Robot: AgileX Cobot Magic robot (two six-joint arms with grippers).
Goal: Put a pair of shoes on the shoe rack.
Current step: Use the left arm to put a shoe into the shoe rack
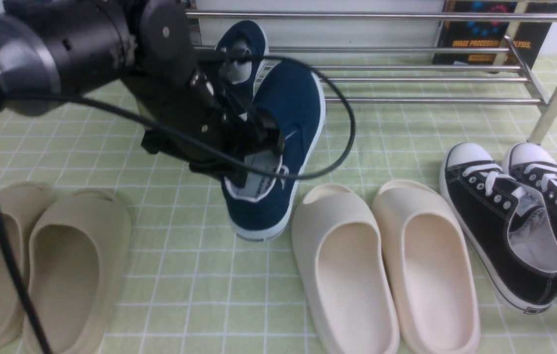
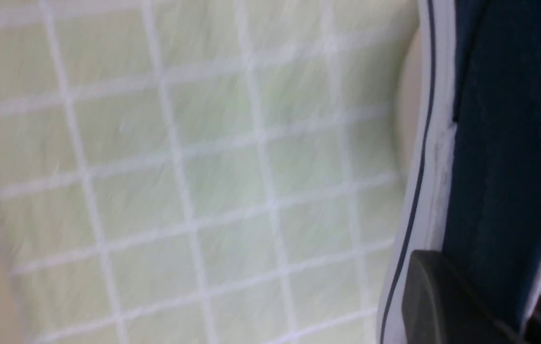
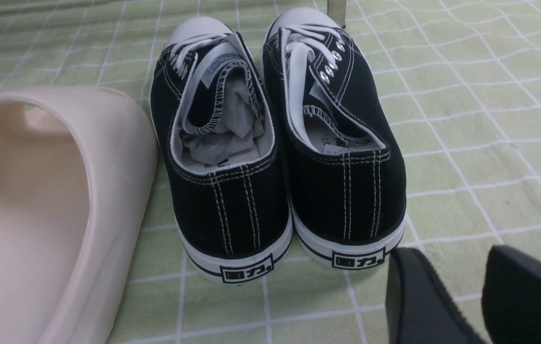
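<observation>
Left gripper point(image 1: 263, 142) clamped on a navy shoe point(image 1: 293, 108), centre-left of the front view.
Its arm fills the upper left, and the jaws are closed on the shoe's side wall at the collar. The second navy shoe point(image 1: 254, 37) stands tilted just behind, upper centre, by the shoe rack point(image 1: 406, 101) bars along the top. Far right lie the black sneakers point(image 1: 505, 216); the right gripper point(image 3: 447, 272), fingers parted and empty, hovers near their heels.

One navy slip-on shoe point(image 1: 286, 118) with white sole points toward the silver shoe rack point(image 1: 406, 49), the second navy shoe point(image 1: 251, 34) just behind it.
</observation>
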